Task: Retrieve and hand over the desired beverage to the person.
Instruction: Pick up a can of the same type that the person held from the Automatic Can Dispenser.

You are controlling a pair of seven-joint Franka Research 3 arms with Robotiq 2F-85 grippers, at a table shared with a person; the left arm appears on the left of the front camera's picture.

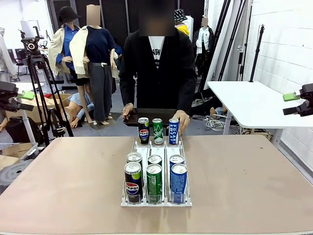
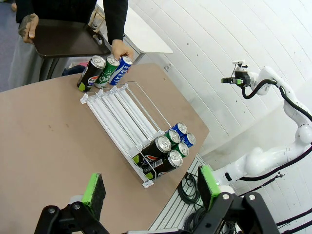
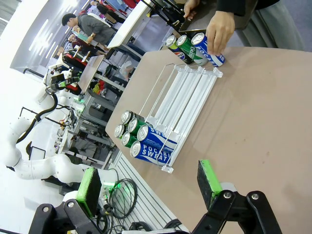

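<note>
while the left claw (image 2: 151, 189) and right claw (image 3: 148, 186) hang apart and empty, the person's hand (image 1: 182, 120) touches the far-right blue can (image 1: 173, 131) just beyond the rack (image 1: 156, 203). risk: the near blue can (image 1: 178, 182) sits in the lane next to the green can (image 1: 154, 182); a wide grab may topple it.

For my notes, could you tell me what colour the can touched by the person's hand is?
Blue with white lettering; the can shows best in the front view.

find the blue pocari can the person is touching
Front view: the blue Pocari Sweat can stands at the white rack's far end, on the right, beside a green can.
</note>
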